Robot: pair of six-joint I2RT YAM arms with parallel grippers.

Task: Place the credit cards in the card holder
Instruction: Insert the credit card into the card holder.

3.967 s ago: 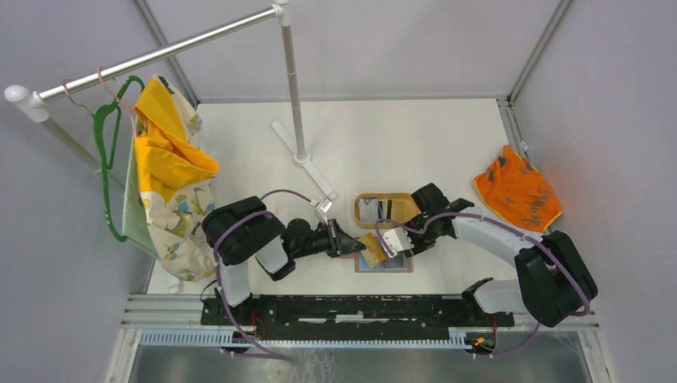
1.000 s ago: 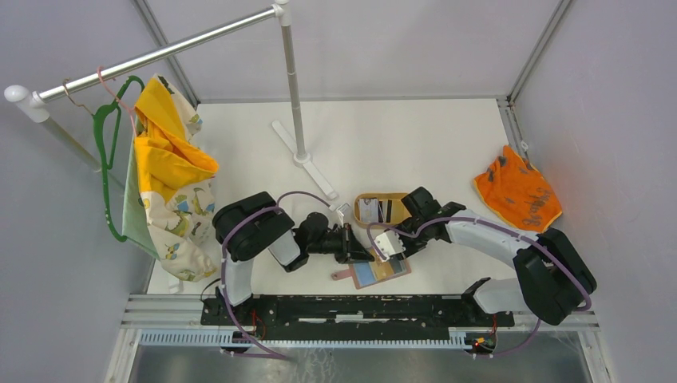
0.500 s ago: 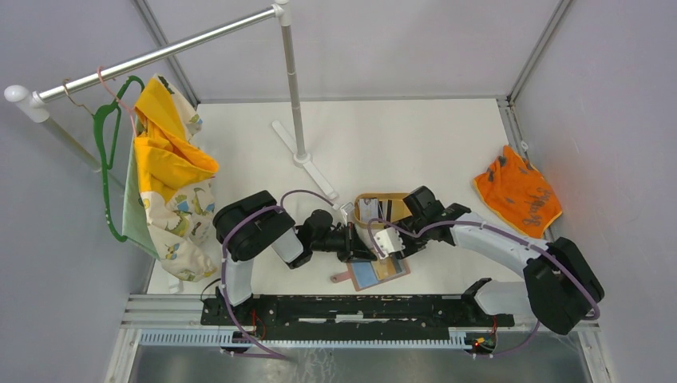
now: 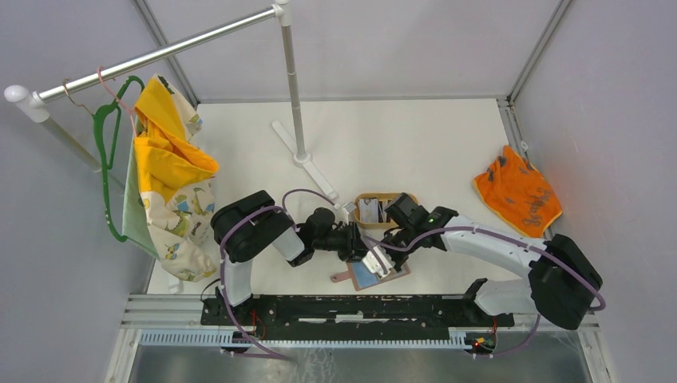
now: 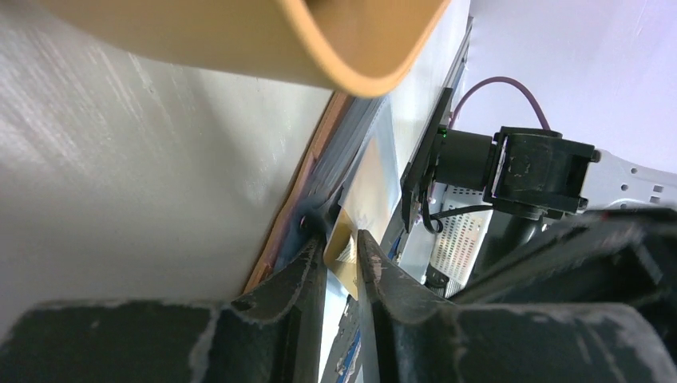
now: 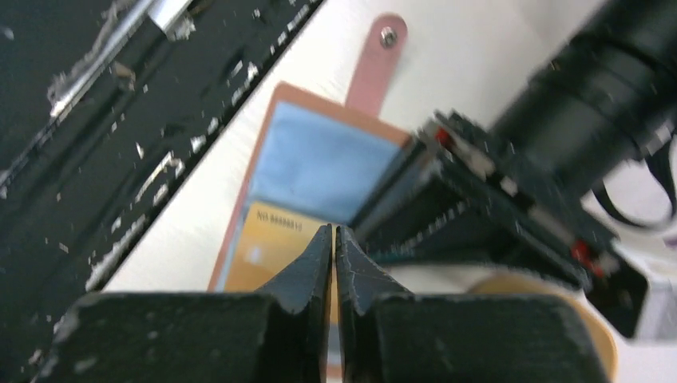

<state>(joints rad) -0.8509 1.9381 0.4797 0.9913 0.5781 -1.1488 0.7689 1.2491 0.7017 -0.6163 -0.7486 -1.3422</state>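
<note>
- the reddish-brown leather folding card holder (image 6: 363, 84) lay open on the white table (image 4: 415, 144), near its front edge and just on the near side of the tan oval tray (image 4: 375, 195).
- a blue plastic card (image 6: 319, 163) and a gold plastic card (image 6: 267, 251) sat in its inner pockets. the gold one appeared only partly seated.
- the right gripper (image 6: 334, 239) was clenched with nothing visible between its fingers, its tips over the gold card.
- the left gripper (image 5: 339, 243) was pinched down to a slim gap at the holder's far edge. it seemed to stand slightly open around the gold card's end, though contact was hard to confirm.
- risk: a push on the gold card at an angle could buckle it or jam it on the pocket lip.
- risk: with no clamp on the holder, the push could slide the card holder along the smooth table.
- risk: the two grippers worked almost touching, so either could knock the other.
- more cards (image 4: 369, 210) waited in the tray, and a sweep of an arm might bump its rim.
- beyond this, the table carried an orange cloth (image 4: 517, 195) at the right and a metal garment rail (image 4: 160, 54) at the left.
- a yellow patterned garment (image 4: 172, 159) hung from the rail on a green hanger (image 4: 104, 152).
- plain grey walls closed the space in.
</note>
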